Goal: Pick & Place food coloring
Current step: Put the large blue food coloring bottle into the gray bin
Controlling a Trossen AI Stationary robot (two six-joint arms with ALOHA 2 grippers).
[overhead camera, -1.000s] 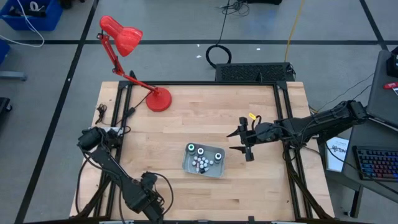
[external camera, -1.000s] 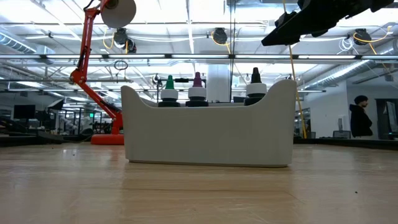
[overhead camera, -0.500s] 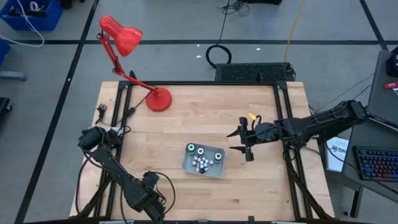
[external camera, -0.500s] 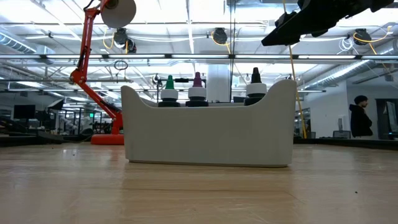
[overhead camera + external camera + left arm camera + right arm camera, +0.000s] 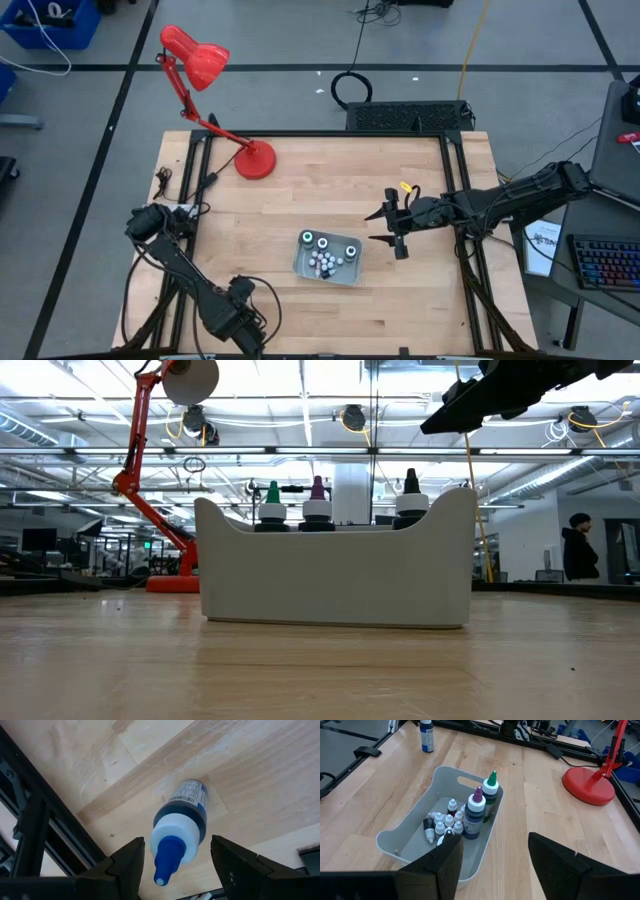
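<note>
Nothing has shifted over the last second, so we judge the task paused: the left jaws still hang released around, but clear of, a blue food coloring bottle standing upright alone at about 7 o'clock on the counter. The right jaws stay spread and empty in the air, at 3 o'clock of the tray. The other food coloring bottles sit in that tray just toward 6 o'clock from the counter's centre: tiny white-topped vials beside taller dark ones with green and purple tips.
</note>
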